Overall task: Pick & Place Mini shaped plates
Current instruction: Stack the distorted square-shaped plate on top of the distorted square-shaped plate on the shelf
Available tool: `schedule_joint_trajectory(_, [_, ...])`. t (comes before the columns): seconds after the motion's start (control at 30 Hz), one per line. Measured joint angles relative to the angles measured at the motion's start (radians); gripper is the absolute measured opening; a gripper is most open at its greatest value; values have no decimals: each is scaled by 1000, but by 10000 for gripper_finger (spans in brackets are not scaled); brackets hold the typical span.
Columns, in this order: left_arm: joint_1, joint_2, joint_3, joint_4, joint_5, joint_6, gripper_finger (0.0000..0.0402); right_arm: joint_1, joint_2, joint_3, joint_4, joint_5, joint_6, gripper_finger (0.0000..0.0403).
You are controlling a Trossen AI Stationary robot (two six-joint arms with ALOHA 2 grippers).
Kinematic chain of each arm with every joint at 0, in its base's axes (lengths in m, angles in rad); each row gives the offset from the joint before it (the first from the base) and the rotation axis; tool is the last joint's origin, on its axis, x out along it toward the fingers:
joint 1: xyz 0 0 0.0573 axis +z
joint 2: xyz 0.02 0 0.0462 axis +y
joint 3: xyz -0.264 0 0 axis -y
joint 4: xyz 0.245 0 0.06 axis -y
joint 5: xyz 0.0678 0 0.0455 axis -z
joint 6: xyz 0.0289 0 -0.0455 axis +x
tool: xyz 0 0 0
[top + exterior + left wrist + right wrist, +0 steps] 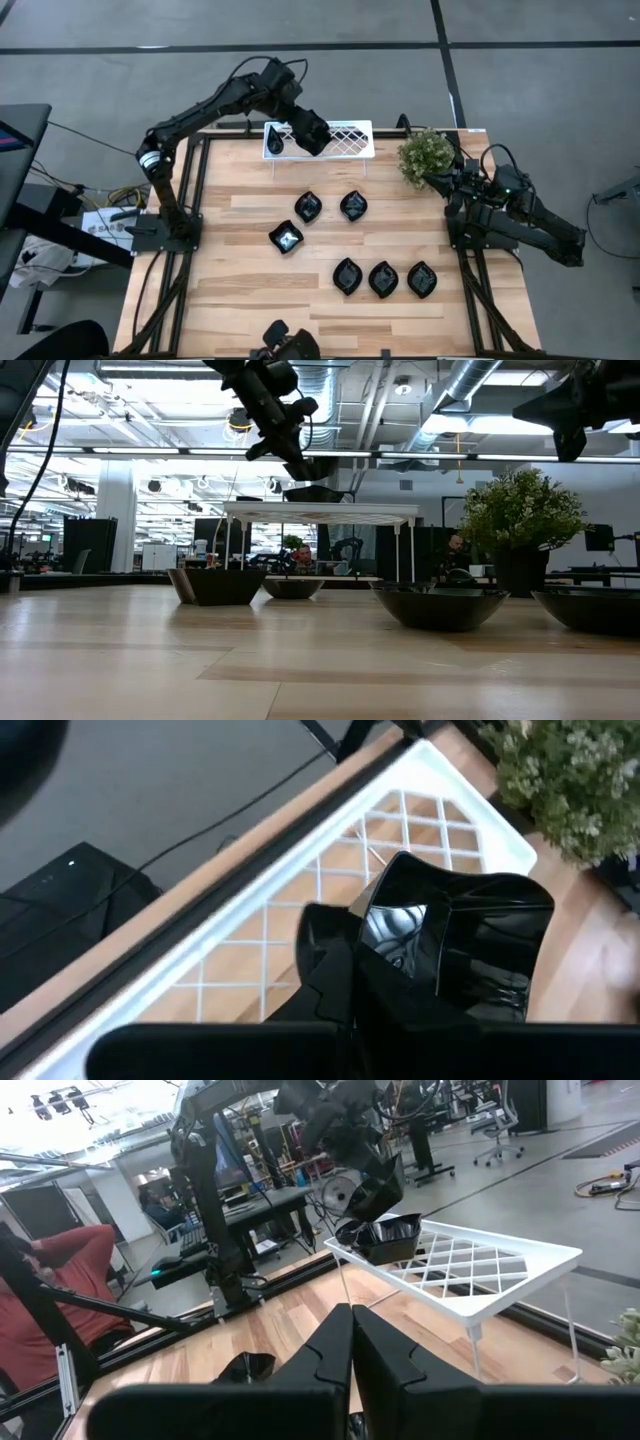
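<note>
The left gripper [310, 132] hangs over the white tray [350, 140] at top centre of the high view, pinching a black plate [455, 945]. In the left wrist view that plate fills the middle of the frame, held above the tray's lattice; the fingers themselves are mostly lost against the plate's dark gloss. From above, the plate shows beyond the gripper's fingers. One plate [274, 139] lies at the tray's left end. In the low view the held plate [313, 493] shows just above the tray top, though whether it touches cannot be told.

Six more plates lie on the table [240, 270]: two [308, 207] [353, 206] in a row mid-frame, one [286, 238] lower left of them, and three [348, 276] [383, 279] [422, 279] lined up lower right.

The right gripper [352, 1342] waits at the right edge of the high view beside the plant [427, 155], fingers pressed together.
</note>
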State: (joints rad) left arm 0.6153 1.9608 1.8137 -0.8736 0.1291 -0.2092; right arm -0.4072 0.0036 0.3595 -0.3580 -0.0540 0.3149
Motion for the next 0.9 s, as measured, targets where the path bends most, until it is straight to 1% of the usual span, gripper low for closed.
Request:
schedule_joint_trajectory(0.43, [9,36,0,-13,0,13,4,0,0,0,0,0,0,6])
schedule_joint_trajectory(0.9, [4,44,0,-9,1,-42,4,0,0,0,0,0,0,6])
